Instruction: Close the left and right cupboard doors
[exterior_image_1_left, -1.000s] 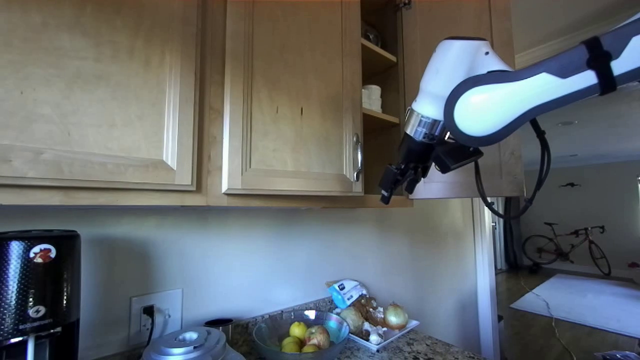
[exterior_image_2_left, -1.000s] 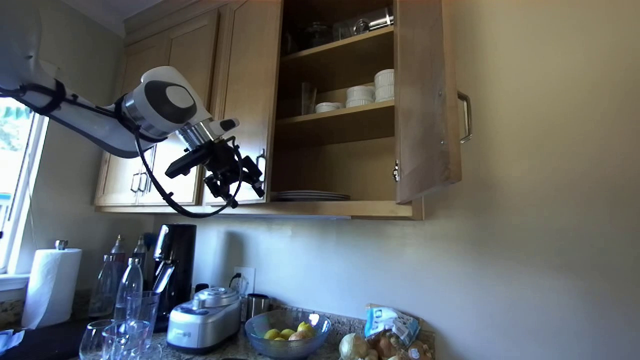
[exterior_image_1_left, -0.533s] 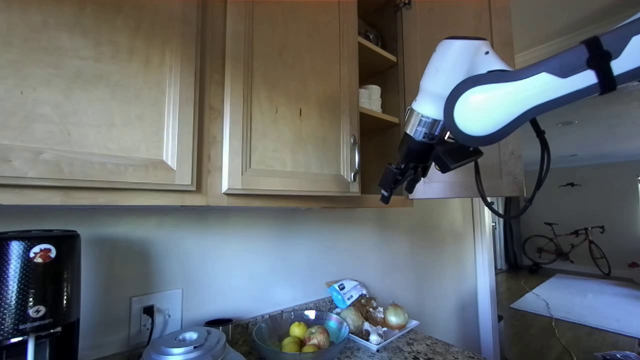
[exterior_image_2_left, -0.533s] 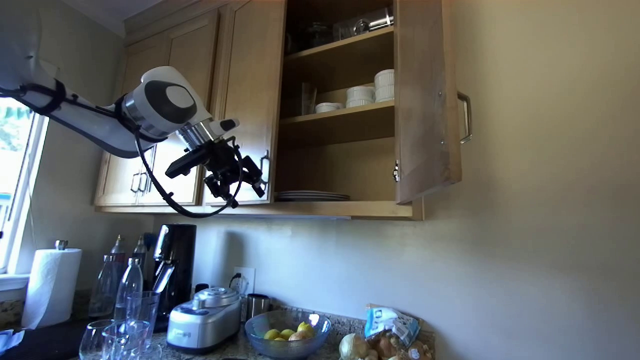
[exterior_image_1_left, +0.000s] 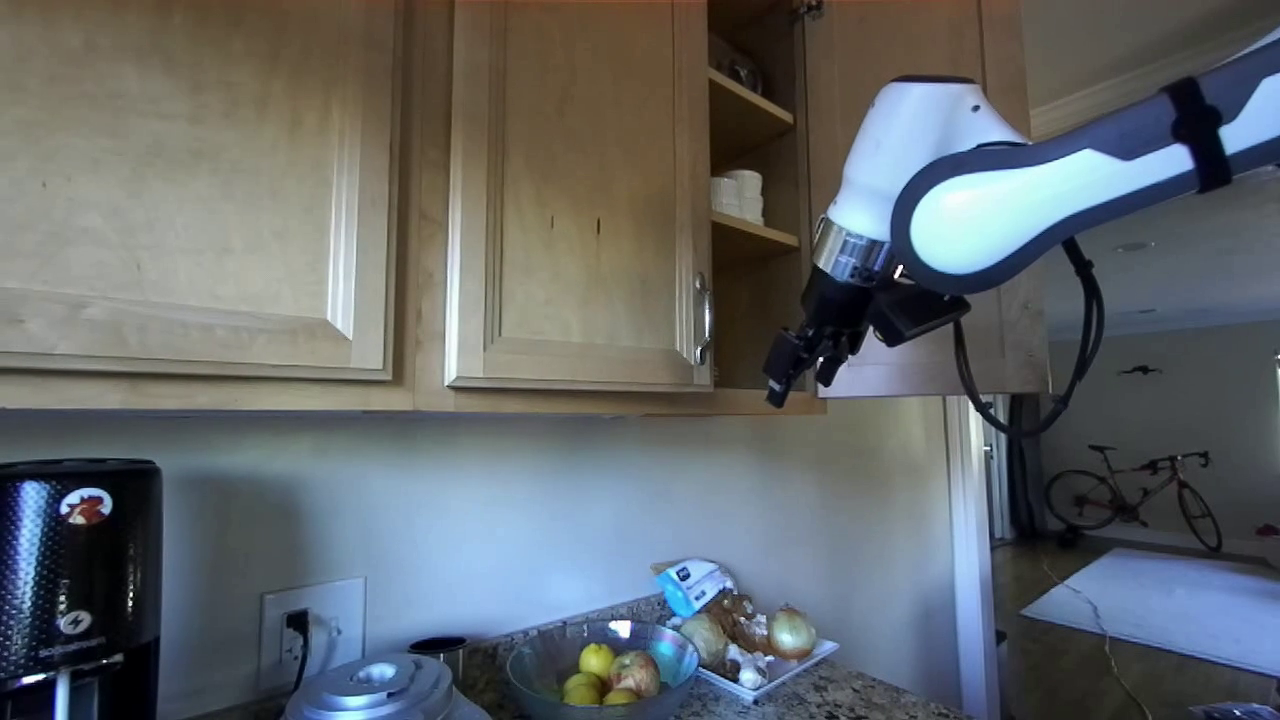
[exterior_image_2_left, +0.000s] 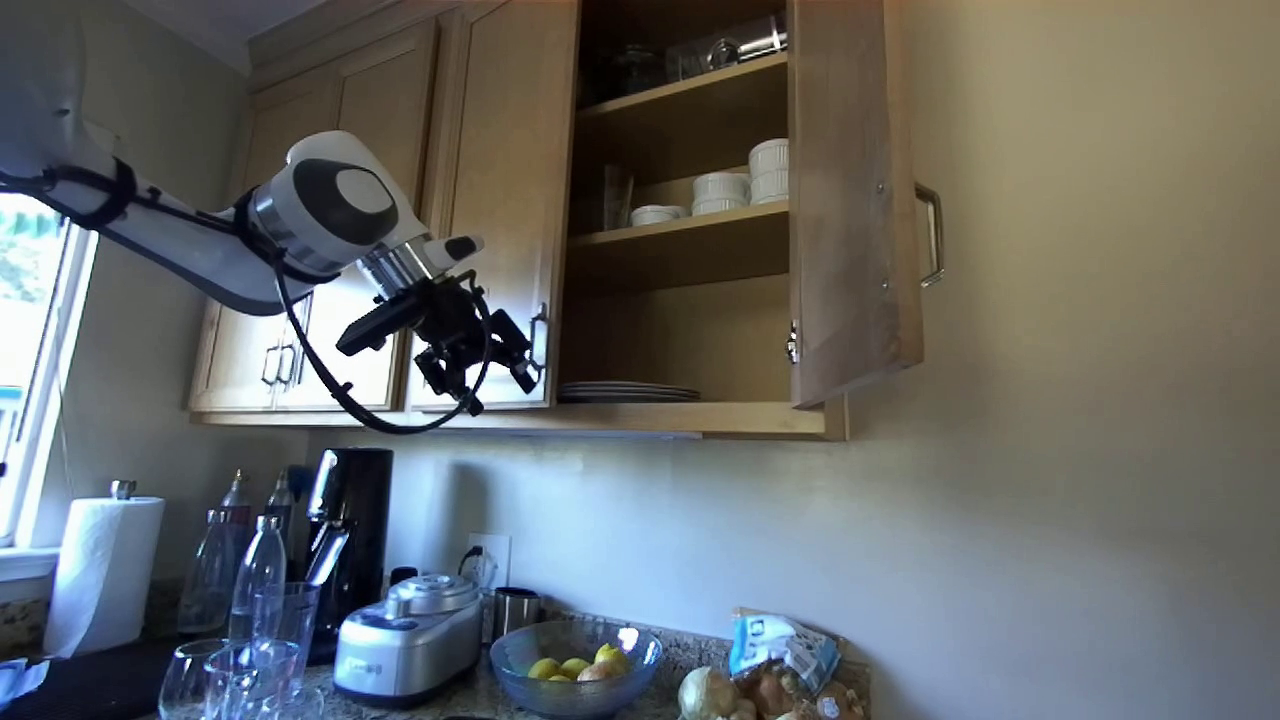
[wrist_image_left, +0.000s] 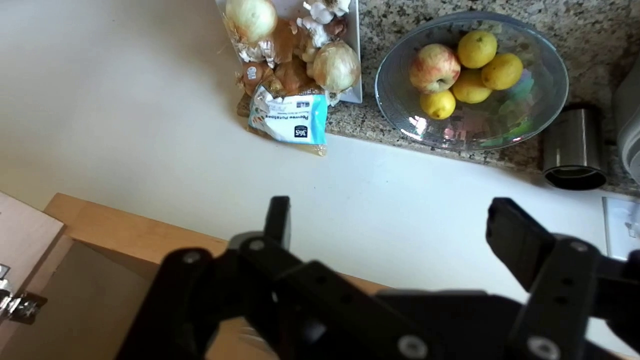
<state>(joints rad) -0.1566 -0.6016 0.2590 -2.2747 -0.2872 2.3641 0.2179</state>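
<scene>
In an exterior view, a white paper towel roll (exterior_image_2_left: 103, 578) stands at the lower left of the frame, and a silver food processor (exterior_image_2_left: 405, 645) sits farther right, below and left of centre. Higher up, left of centre, hangs the black two-fingered gripper (exterior_image_2_left: 498, 394); its jaws are spread wide, with pale wall (wrist_image_left: 390, 235) between the fingers (wrist_image_left: 278, 217) in the wrist view. Partly behind it, the left cupboard door (exterior_image_2_left: 505, 200), tall light maple with a raised-panel front, reaches the top edge and stands ajar; its slim vertical silver bar handle (exterior_image_1_left: 708, 318) shows in both exterior views. A clear bluish glass bowl (exterior_image_2_left: 575, 702) with yellow lemons (exterior_image_2_left: 545, 668) is at bottom centre. Above, a wooden shelf (exterior_image_2_left: 680, 225) holds round white ramekins (exterior_image_2_left: 720, 190). The right cupboard door (exterior_image_2_left: 842, 250), of the same maple, stands wide open right of centre, a silver bar handle (exterior_image_2_left: 937, 235) at its right edge.
</scene>
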